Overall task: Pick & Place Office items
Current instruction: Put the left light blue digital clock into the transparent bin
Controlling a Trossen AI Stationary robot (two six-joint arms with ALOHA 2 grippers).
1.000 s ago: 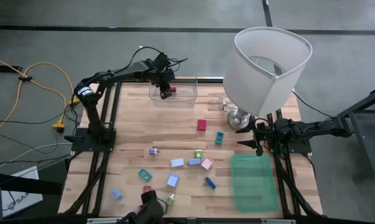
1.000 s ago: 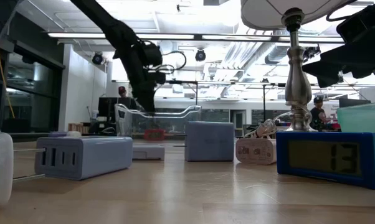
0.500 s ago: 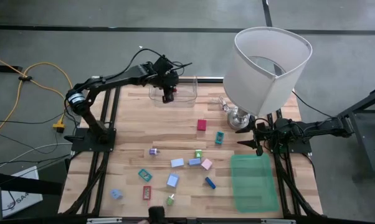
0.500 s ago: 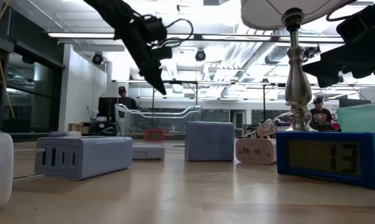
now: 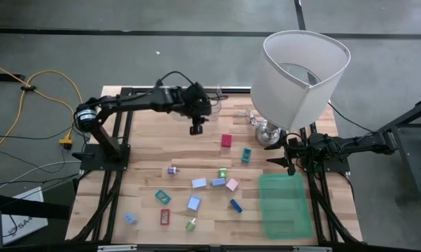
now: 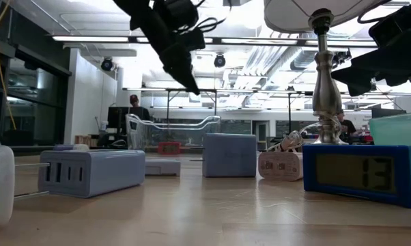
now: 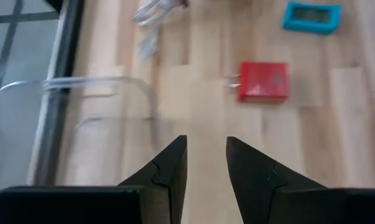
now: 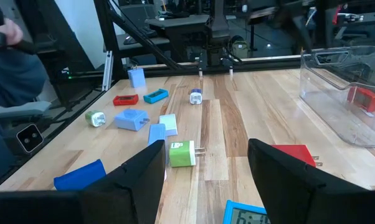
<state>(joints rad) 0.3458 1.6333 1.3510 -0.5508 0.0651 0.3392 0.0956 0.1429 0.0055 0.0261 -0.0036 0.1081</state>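
Above the counter (image 5: 154, 150), the left hand (image 5: 196, 129) has left the clear bin (image 5: 212, 103), fingers slightly apart and empty; a red item (image 8: 364, 98) lies inside, so another pick follows.

High view: steeply down at a slant from above, far enough to take in the whole worktop (image 5: 147, 150) and both arms. Low view: at worktop height, looking level across it into the room; nearest things fill the frame, e.g. the blue clock (image 6: 359, 172). Left wrist view: looks steeply down, close to the worktop, at the red piece (image 7: 263, 80) and the clear bin (image 7: 81, 93) edge. Right wrist view: low and shallow, looking across the worktop to the far-side frame. Both wrist views share the clear bin (image 8: 343, 81) and the red piece (image 8: 294, 153).
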